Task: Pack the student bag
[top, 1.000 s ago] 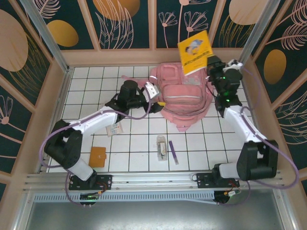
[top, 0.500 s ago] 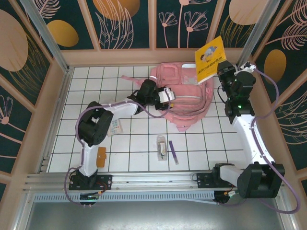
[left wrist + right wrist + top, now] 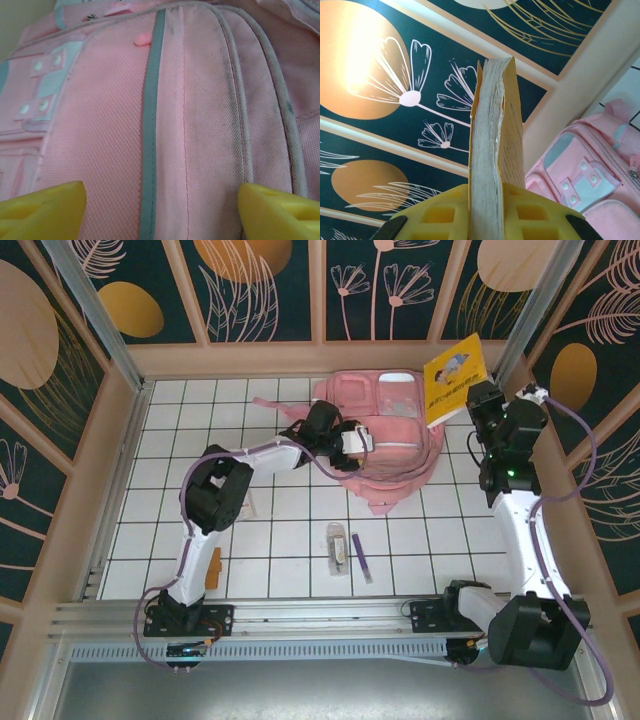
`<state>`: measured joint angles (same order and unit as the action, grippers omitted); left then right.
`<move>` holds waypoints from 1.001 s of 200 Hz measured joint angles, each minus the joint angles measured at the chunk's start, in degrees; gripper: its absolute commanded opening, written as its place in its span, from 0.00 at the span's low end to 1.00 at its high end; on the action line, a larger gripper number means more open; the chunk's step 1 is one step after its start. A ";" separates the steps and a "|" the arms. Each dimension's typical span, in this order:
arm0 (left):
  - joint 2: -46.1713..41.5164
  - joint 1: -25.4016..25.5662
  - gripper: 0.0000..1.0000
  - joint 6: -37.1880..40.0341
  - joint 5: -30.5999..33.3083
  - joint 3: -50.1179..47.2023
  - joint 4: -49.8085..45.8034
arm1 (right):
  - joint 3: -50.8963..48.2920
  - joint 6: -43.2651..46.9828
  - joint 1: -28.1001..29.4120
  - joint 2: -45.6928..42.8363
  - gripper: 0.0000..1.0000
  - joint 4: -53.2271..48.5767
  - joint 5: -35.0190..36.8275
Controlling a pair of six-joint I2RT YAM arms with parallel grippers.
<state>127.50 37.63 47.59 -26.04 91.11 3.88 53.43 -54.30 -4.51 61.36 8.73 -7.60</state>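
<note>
From the top camera, you are seeing the student bag [image 3: 390, 445] lying flat at the far middle of the white tiled tabletop [image 3: 200, 420], close to the back wall. Your left arm is lying stretched toward it, and the left fingers [image 3: 352, 437] are sitting over the bag's front on its left side. Your right fingers [image 3: 487, 402] are hanging above the bag's far right corner, clenching a yellow book [image 3: 455, 378] that is tilting up toward the wall. Nearer the arm bases, a small clear case [image 3: 337, 545] and a purple pen [image 3: 361, 562] are lying side by side, well apart from the bag. In the left wrist camera, the left fingers [image 3: 42, 210] are standing wide apart, released and gripping nothing. The student bag [image 3: 200, 125] is showing its pink weave and a grey-green stripe [image 3: 150, 125] between them; whether they are touching the fabric you cannot tell. In the right wrist camera, the right fingers [image 3: 437, 215] are squeezing the yellow book [image 3: 487, 150] from both sides, its page edge standing upright and facing the lens. The student bag [image 3: 585, 175] is lying below to the right.
</note>
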 measured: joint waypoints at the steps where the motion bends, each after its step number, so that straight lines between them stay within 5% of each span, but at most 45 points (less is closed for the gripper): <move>1: 0.04 0.00 0.80 0.00 -0.04 0.00 -0.07 | -0.04 0.00 0.00 -0.02 0.00 -0.04 0.02; 85: 0.72 0.00 0.75 1.07 -2.23 3.80 -10.21 | -0.79 0.39 0.00 -0.11 0.00 -1.27 -1.66; 150: 4.33 0.92 0.00 -2.32 8.24 6.64 -7.56 | -0.90 0.44 0.00 -0.11 0.00 -2.21 -2.45; 200: 0.83 1.03 0.00 -11.74 14.23 4.90 -4.76 | -1.36 2.95 -0.79 -2.03 0.00 -10.12 -0.81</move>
<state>128.33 38.65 35.86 -11.81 96.01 -0.89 52.07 -51.35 -5.30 59.33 -1.39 -8.40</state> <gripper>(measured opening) 0.049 0.151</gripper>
